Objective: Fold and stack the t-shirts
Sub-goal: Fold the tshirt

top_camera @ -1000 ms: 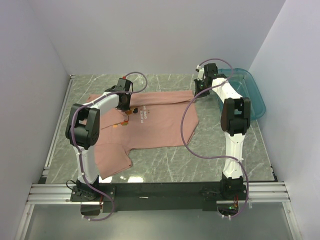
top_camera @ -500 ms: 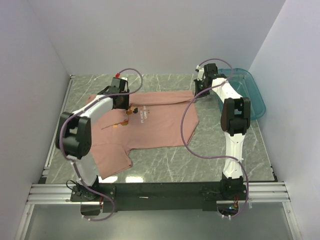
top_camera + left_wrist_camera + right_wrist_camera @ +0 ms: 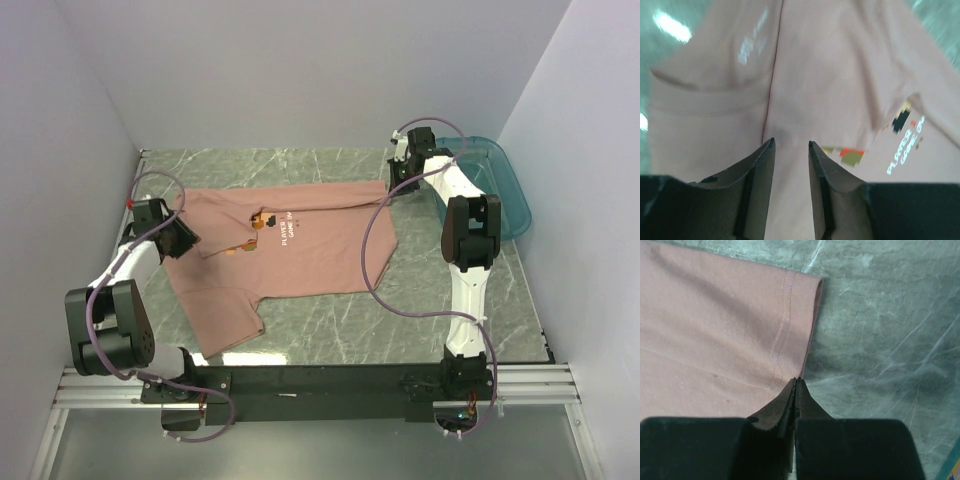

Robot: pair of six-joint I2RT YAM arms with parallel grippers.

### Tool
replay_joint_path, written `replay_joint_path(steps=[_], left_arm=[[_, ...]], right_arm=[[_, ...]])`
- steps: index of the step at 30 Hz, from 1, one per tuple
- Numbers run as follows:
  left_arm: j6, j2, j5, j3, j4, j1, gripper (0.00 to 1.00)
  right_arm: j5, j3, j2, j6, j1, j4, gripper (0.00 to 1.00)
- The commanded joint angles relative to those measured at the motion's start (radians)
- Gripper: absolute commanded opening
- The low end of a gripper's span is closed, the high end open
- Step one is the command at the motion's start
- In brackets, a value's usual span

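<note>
Above t-shirt (image 3: 310, 250) sleeve edge, left gripper (image 3: 790, 145) (fingers (image 3: 757, 170) apart), right gripper (image 3: 795, 380) closed at hem corner, marble table (image 3: 880, 315) beyond.

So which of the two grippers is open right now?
The left gripper: its jaws stand apart with nothing between them, over the t-shirt. The right gripper is shut, at the shirt's hem.

Marble table (image 3: 330, 320), grey-green: pink t-shirt (image 3: 300, 240) spread at centre, one sleeve toward 7 o'clock; teal tub (image 3: 505, 190) at 2 o'clock.
</note>
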State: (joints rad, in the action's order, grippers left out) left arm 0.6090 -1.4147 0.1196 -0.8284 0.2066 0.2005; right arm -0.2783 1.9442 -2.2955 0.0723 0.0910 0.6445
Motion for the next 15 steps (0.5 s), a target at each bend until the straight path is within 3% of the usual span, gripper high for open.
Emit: replay_joint_path(steps=[1,15], left_arm=[[0.093,0.006,0.091,0.047,-0.027,0.014,0.38],[0.120,-0.124,0.042,0.008,-0.004,0.016,0.36]], right_arm=[[-0.002,0.005,-0.005,0.009,-0.008,-0.003,0.00],[-0.010,0.005,-0.004,0.006,-0.008,-0.005,0.00]])
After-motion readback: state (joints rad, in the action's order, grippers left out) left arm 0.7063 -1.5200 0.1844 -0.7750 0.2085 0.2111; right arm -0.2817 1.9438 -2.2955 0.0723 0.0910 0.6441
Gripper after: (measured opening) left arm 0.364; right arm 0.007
